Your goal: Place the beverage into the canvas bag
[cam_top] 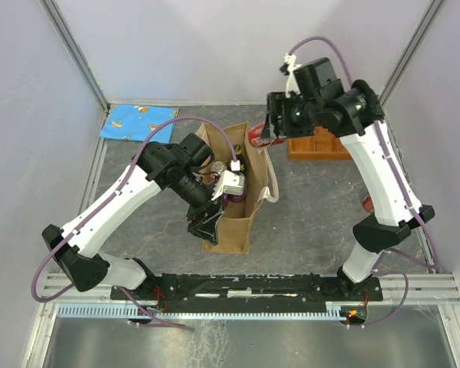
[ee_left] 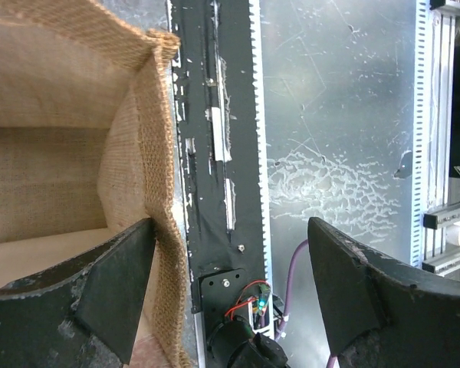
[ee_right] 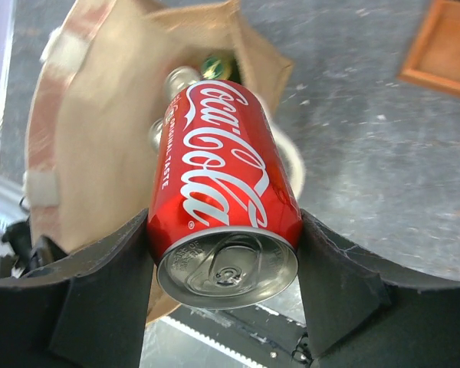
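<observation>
One red Coca-Cola can with white script is clasped across its sides by the right gripper, just at the rim of the one tan canvas bag — long axis aimed away from the wrist, tab end nearest, base towards the bag's open mouth. The left gripper is spread wide — the bag's wall is seen between its jaws

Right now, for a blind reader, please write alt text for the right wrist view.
A red Coca-Cola can is held by the right gripper, its top facing the camera. Behind it are the open canvas bag and the grey table.
</observation>
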Robot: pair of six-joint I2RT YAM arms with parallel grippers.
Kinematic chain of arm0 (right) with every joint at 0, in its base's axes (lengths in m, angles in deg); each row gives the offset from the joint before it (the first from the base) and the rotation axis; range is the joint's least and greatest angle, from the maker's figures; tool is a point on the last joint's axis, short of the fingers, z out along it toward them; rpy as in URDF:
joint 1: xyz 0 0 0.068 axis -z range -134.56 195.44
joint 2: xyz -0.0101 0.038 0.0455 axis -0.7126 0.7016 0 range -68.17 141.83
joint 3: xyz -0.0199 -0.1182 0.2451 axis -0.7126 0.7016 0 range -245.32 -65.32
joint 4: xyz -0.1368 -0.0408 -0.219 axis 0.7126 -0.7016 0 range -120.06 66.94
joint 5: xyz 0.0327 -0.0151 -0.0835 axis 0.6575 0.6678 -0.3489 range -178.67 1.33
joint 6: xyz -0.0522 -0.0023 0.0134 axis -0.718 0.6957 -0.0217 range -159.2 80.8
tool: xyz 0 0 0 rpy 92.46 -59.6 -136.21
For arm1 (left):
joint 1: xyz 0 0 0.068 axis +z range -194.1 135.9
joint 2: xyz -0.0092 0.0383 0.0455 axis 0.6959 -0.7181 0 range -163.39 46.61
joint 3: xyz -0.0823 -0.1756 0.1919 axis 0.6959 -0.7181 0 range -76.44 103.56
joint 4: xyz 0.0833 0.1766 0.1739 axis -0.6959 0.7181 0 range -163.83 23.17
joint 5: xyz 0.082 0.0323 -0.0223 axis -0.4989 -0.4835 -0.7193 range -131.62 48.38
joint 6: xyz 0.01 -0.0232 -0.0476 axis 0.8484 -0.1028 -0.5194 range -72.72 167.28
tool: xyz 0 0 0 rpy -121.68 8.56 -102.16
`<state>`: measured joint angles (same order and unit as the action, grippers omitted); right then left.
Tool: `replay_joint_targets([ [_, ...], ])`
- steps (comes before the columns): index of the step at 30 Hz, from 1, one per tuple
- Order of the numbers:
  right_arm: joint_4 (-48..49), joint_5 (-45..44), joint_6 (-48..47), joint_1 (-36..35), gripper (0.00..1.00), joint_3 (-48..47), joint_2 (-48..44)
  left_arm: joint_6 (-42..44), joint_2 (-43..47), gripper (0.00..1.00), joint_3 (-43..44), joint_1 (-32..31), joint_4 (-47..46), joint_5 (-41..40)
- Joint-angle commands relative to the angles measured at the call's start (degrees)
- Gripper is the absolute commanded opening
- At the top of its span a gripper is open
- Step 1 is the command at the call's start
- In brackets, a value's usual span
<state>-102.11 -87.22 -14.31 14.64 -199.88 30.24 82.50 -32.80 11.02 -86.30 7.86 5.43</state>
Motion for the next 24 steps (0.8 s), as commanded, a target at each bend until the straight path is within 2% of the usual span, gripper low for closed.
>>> replay_joint_targets([
  [1, 4.19, 2.37, 1.12, -4.34, 0.0, -0.92, -0.4, 0.84, 2.76, 0.85, 0.78, -1.73, 2.04, 4.81],
  [13, 1.33, 0.39, -0.96, -17.29, 0.0, 2.19, 4.28, 0.12, 4.03, 0.83, -0.45, -2.32, 1.99, 4.81],
  [24, 2.56, -2.86, -0.55, -25.52, 0.0, 14.92, 5.5, 1.77, 2.8, 0.81, 0.69, -2.36, 1.97, 4.28],
])
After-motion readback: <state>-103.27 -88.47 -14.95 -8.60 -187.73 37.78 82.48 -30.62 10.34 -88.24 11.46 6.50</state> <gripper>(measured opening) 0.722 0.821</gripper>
